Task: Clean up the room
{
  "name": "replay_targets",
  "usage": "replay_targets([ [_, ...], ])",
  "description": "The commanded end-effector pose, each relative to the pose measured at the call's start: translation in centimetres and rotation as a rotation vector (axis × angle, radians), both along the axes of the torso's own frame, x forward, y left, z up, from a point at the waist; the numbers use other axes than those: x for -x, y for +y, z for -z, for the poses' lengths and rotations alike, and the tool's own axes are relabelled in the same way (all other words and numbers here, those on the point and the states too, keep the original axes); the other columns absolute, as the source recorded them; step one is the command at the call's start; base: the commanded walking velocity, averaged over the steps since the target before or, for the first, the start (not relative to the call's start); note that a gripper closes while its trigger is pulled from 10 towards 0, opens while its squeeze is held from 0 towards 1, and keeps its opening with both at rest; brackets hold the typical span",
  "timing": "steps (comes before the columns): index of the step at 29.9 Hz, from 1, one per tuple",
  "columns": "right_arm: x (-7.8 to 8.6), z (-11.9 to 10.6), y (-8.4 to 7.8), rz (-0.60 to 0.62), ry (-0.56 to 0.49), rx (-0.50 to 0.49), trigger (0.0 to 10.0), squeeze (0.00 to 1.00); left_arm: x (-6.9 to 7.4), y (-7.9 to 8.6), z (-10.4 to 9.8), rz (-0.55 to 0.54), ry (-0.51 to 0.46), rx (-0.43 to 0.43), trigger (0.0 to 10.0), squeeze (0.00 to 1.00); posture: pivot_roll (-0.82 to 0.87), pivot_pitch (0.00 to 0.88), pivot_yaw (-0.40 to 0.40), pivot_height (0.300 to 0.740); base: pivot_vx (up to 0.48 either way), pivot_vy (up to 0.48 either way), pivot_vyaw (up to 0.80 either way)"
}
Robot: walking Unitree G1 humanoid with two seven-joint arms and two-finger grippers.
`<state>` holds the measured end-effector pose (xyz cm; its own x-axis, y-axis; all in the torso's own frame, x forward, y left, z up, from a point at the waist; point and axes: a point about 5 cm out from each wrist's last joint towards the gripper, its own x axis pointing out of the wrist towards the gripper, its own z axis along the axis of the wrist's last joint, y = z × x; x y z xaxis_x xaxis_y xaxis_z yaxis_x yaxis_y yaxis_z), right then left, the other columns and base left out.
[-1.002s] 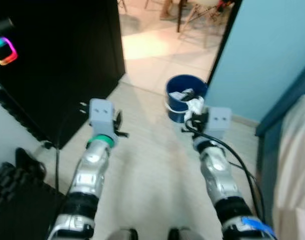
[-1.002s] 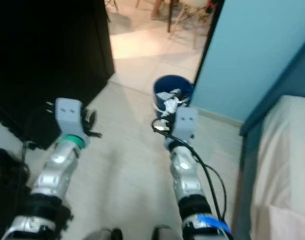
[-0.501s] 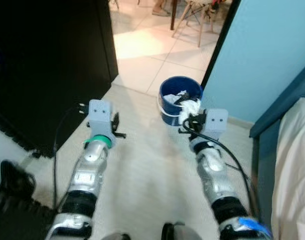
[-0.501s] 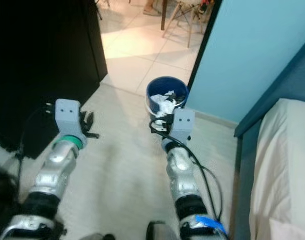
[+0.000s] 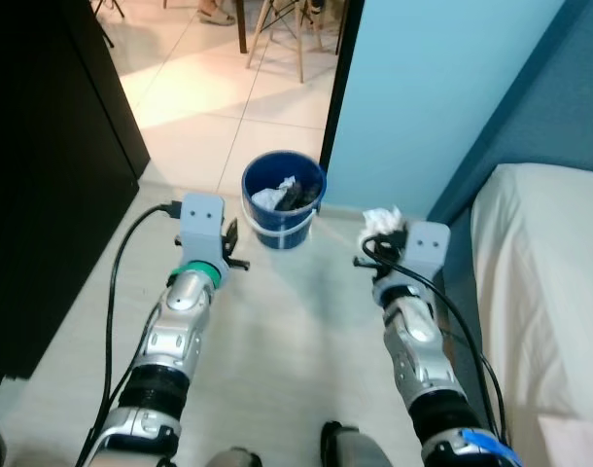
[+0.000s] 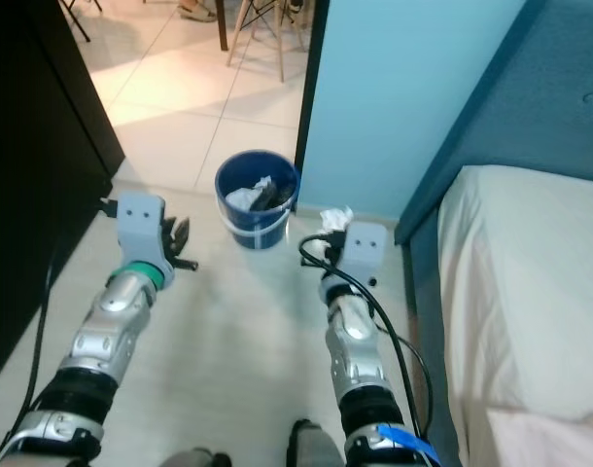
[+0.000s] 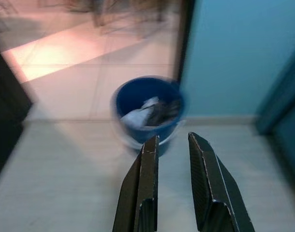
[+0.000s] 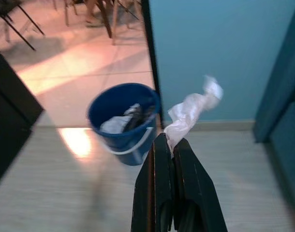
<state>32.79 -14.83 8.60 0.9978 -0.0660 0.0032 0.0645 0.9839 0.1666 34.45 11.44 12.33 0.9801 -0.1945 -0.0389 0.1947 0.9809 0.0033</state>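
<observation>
A blue bucket [image 5: 283, 197] stands on the pale floor by the doorway, with white scraps and a dark item inside. My right gripper [image 8: 169, 144] is shut on a crumpled white tissue [image 8: 191, 109], held up to the right of the bucket [image 8: 122, 121] and a little short of it. The tissue [image 5: 380, 221] sticks out above the right wrist. My left gripper [image 7: 172, 145] is open with nothing between its fingers, just short of the bucket [image 7: 147, 112] on its left side.
A black cabinet [image 5: 44, 195] lines the left. A light blue wall [image 5: 433, 88] rises behind the bucket, a dark door frame [image 5: 337, 78] beside it. A bed with a pale sheet [image 5: 540, 292] fills the right. Chair legs [image 5: 277, 29] stand on the tiled floor beyond the doorway.
The camera has swung right and moved closer, so the bucket now lies between my arms rather than ahead of the right one. The right gripper still holds the tissue.
</observation>
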Motion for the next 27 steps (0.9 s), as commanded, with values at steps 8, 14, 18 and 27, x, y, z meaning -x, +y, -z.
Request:
replay_targets([
  [8,0.4,1.7,1.0,-0.021,0.077,-0.009,10.0,0.00,0.3,1.6,1.3,-0.028,0.048,-0.020,10.0,0.00,0.09,0.071,0.059,0.740,0.334,0.000,0.00],
  [14,0.6,2.2,1.0,-0.017,0.098,-0.017,10.0,0.00,0.1,2.0,1.0,-0.026,0.045,-0.035,10.0,0.00,0.11,0.071,0.065,0.740,0.330,0.000,0.00],
  [18,0.8,2.6,1.2,-0.015,0.109,-0.021,10.0,0.00,0.0,2.2,0.8,-0.027,0.044,-0.039,10.0,0.00,0.12,0.070,0.072,0.740,0.324,0.000,0.00],
  [27,1.1,3.2,1.2,0.016,0.122,-0.033,10.0,0.00,-0.2,2.0,0.7,0.002,0.051,-0.059,10.0,0.00,0.14,0.063,0.105,0.740,0.322,0.000,0.00],
])
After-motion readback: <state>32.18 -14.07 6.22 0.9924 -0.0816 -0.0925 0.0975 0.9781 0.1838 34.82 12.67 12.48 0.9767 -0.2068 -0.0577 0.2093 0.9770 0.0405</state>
